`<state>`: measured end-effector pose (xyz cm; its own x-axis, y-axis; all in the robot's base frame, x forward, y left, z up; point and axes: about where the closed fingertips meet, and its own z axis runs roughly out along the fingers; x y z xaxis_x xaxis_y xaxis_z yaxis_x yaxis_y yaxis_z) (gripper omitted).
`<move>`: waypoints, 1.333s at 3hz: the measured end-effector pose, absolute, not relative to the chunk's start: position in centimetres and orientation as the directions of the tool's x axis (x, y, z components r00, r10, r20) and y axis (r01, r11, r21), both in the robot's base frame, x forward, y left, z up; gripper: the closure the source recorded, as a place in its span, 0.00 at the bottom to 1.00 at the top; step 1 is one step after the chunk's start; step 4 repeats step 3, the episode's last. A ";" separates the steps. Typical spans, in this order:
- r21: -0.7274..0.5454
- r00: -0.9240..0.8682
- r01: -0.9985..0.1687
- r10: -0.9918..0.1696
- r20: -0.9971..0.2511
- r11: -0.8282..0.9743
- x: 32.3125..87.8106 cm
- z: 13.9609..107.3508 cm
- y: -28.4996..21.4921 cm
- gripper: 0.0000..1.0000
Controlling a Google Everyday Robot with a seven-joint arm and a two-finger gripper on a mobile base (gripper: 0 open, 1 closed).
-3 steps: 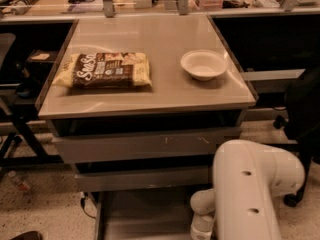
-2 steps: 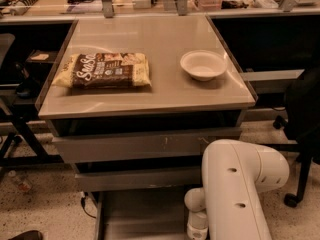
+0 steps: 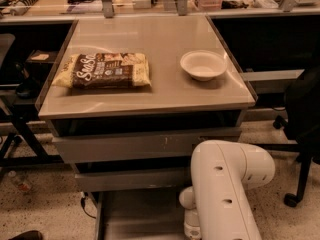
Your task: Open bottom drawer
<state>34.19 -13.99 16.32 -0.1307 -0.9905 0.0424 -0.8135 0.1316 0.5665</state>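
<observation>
The grey cabinet shows three drawers below its tabletop [image 3: 150, 91]. The widest front [image 3: 130, 146] has white scratch marks, and the mid-width front [image 3: 130, 180] sits under it. The bottom drawer [image 3: 137, 216] stands pulled out toward me. I see its shallow grey box body, but its front is cut off by the lower frame edge. My white arm [image 3: 225, 189] reaches down at the right of the drawer, with its wrist [image 3: 191, 224] at the drawer's right side. The gripper is below the frame edge, out of view.
A brown snack bag [image 3: 102, 70] and a white bowl [image 3: 203, 64] lie on the tabletop. A black office chair [image 3: 302, 129] stands at the right. Black table legs [image 3: 22, 134] and a cable [image 3: 87, 206] are at the left, on the speckled floor.
My arm has shifted a little to the left, covering more of the drawer's right side. The bag, bowl and upper drawers have not moved.
</observation>
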 end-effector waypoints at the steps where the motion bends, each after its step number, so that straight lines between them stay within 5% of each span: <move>1: 0.576 -0.120 -0.808 -0.992 0.048 0.126 33.0 16.4 -15.0 0.00; 2: 0.615 -0.144 -0.769 -0.984 0.100 0.175 28.3 17.2 -19.5 0.00; 4: 0.615 -0.144 -0.769 -0.984 0.100 0.175 28.3 17.2 -19.5 0.00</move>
